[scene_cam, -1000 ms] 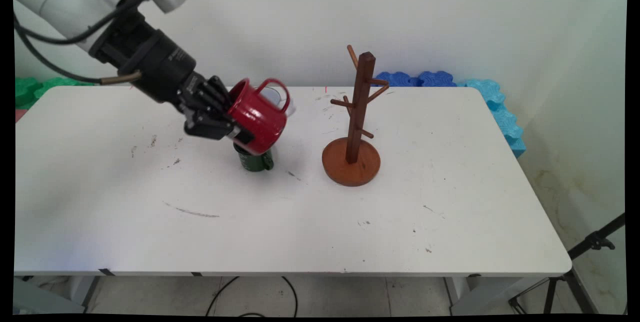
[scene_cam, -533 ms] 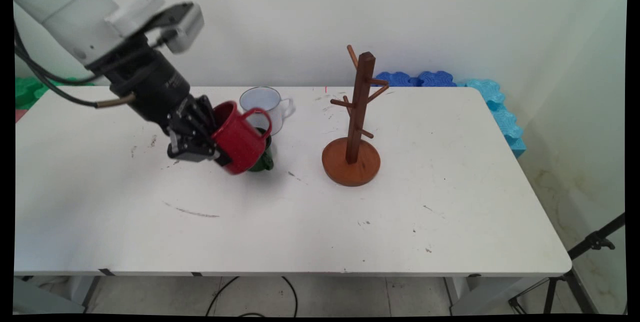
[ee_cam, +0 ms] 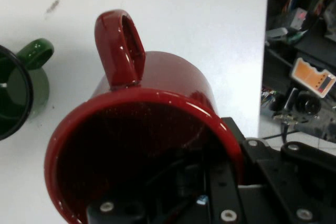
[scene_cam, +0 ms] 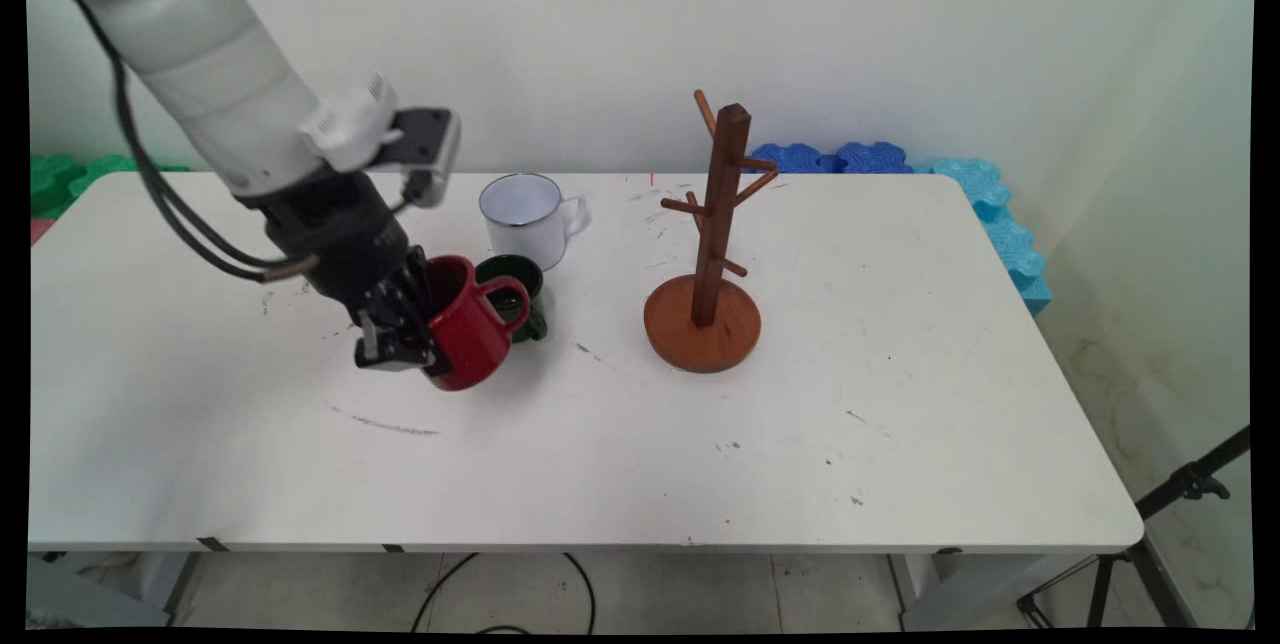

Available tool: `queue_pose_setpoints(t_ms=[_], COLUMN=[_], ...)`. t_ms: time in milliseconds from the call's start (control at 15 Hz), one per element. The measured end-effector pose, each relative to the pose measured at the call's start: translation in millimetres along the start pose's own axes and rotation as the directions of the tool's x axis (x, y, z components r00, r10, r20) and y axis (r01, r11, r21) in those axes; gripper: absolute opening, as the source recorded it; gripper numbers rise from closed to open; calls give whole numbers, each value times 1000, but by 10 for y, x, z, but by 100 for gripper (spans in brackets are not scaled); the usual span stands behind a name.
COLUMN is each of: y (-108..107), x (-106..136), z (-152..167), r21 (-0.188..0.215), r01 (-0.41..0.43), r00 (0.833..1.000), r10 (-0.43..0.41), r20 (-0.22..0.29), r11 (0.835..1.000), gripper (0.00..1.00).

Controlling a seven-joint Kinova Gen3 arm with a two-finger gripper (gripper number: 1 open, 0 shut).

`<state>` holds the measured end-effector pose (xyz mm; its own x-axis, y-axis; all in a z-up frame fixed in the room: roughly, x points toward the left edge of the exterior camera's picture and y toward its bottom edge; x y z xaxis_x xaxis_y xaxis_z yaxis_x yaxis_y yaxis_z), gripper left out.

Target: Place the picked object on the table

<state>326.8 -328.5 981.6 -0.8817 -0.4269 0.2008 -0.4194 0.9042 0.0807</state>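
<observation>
White wall behind, white worktop (scene_cam: 700, 464) in front, scuffed with dark marks. Left of centre, the black claw (scene_cam: 412, 342) is clenched on the rim of a red mug (scene_cam: 466, 324), one finger inside the cup and one outside. The mug is tilted, its base low over the worktop, its handle toward a green mug (scene_cam: 520, 299) just beside it. A white mug (scene_cam: 525, 219) stands behind them; a wooden mug tree (scene_cam: 712, 244) stands well apart to the right. Any lowering would best be slow, levelling the red mug and keeping its handle from knocking the green one.
</observation>
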Motion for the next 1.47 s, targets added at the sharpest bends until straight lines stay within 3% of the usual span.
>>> queue_pose_setpoints(t_ms=[533, 1467], y=[-55, -122], x=[276, 512], z=[544, 1214], r21=[45, 104], r01=[37, 101], r00=[996, 991], r10=[-40, -110], r20=[77, 77], r11=[998, 989], gripper=[0, 0])
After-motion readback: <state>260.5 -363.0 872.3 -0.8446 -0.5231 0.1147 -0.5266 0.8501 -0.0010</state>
